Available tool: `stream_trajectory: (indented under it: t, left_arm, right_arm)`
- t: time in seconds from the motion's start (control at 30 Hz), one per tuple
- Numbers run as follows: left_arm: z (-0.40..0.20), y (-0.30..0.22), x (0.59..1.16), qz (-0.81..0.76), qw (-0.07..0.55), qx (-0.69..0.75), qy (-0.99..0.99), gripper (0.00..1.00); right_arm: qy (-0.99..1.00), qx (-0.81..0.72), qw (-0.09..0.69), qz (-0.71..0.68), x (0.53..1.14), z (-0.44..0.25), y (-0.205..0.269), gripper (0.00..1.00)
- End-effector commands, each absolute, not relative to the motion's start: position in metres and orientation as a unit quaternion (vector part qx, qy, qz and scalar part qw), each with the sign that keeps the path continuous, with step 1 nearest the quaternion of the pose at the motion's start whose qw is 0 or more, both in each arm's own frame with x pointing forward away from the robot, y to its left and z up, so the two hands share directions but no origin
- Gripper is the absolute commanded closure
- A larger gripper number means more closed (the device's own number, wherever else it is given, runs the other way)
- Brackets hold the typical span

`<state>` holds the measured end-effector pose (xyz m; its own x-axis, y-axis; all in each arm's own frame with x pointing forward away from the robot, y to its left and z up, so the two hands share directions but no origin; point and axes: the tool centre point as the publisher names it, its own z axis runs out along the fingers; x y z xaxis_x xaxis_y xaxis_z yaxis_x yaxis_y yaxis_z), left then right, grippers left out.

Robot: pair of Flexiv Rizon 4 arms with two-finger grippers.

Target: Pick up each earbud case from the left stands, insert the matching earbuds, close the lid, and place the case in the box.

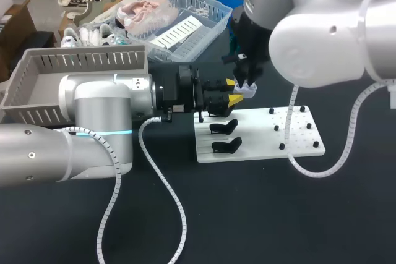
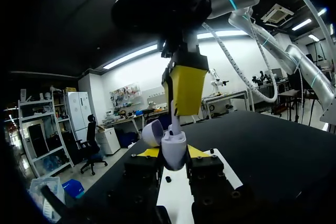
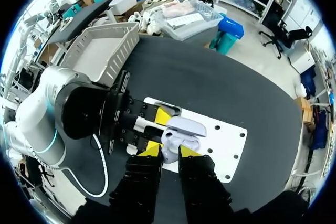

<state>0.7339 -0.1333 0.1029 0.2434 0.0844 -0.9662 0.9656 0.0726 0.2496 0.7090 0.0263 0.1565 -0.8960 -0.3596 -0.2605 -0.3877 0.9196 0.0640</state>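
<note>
Left arm [image 1: 93, 109] stretches across the dark bench [image 1: 260, 214]. Its left claw [image 2: 173, 152] is clamped on the white earbud case [image 2: 174, 148], which is held with its lid [image 2: 153, 132] open above the white stand plate [image 1: 260, 146]. Right claw [image 3: 169, 151] hangs directly over the case, close above it; whether it grips anything, I cannot tell. Grey box [image 1: 37, 85] sits behind the left arm.

The head view looks down from above and behind on the table [image 1: 260, 214]. The left wrist view sits low and close, facing level across it; the right wrist view looks steeply down from close above. All share the open earbud case [image 1: 249, 90] and white board [image 1: 260, 135].
</note>
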Motion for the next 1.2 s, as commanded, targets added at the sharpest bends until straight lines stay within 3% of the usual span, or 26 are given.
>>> stream_trajectory:
  t: [0.03,1.2]
  left_arm:
    - [0.1025,-0.1338,0.7340,-0.393,0.560,0.555,0.473,1.00]
    - [0.1025,-0.1338,0.7340,-0.393,0.560,0.555,0.473,1.00]
  right_arm:
    - [0.973,-0.191,0.121,0.055,0.7107,0.1556,0.0272,1.00]
    - [0.974,-0.187,0.115,0.061,0.7183,0.1481,0.0281,1.00]
